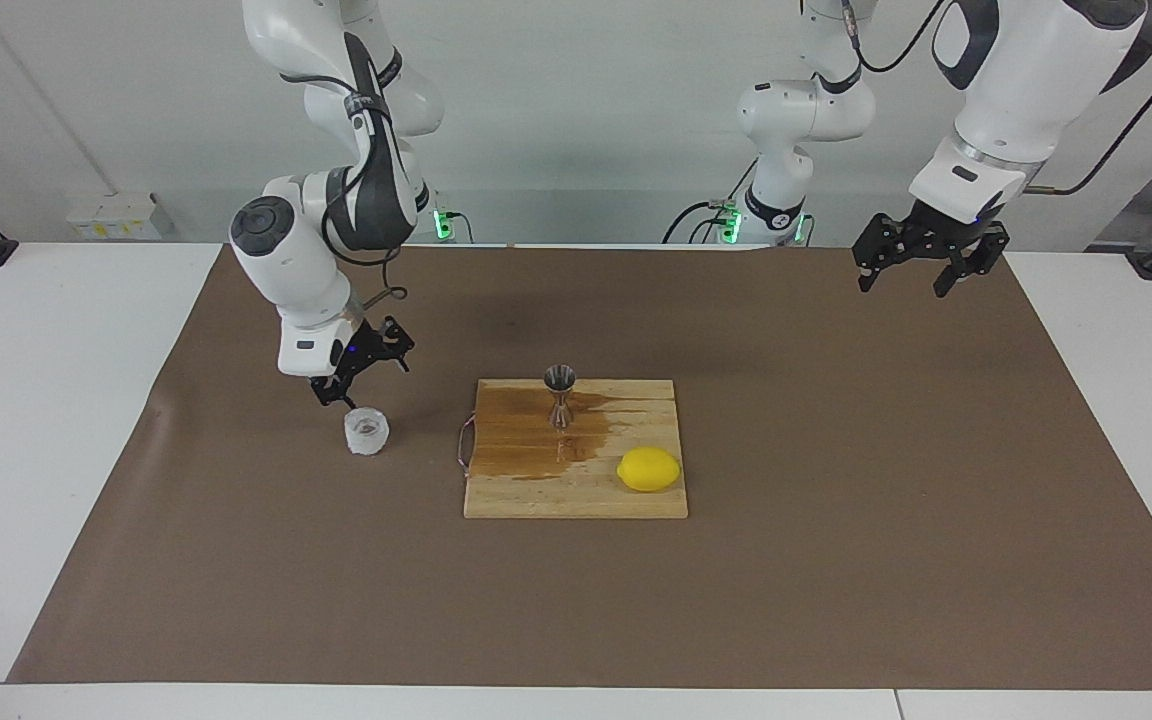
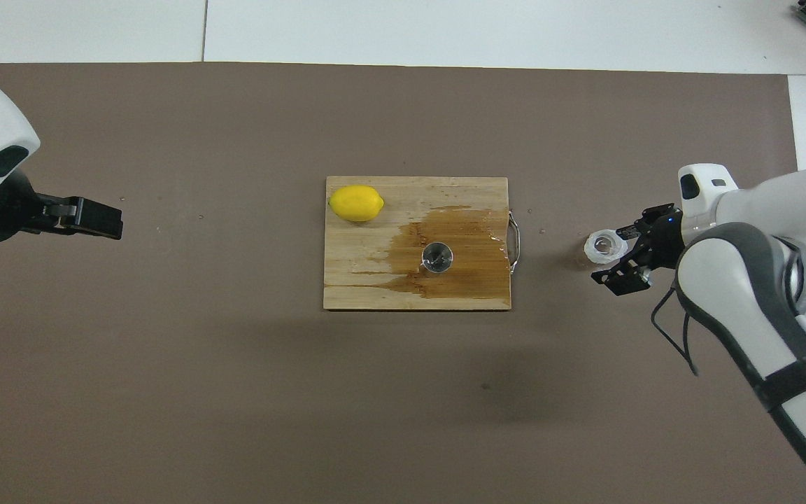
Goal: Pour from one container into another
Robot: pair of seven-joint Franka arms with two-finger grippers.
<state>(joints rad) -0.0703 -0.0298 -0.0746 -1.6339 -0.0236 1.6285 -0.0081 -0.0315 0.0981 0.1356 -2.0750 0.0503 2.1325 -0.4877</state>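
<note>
Right now the glass cup (image 1: 366,432) is sitting upright on the brown mat, off the cutting board (image 1: 576,495) toward the right arm's end of the table, well apart from the board's handle. The steel jigger (image 1: 560,395) is standing on the board, in a wide brown wet patch, with a lemon (image 1: 649,469) lying on the board's dry part farther from the robots. The right gripper (image 1: 361,372) is hovering just above the cup on its robot side, fingers spread, gripping nothing. The left gripper (image 1: 916,262) is waiting, also released, over the mat far toward the left arm's end from the board. The spill suggests liquid missed the narrow jigger; any further pass risks nudging the cup or tipping the slim jigger on that slick wood.
</note>
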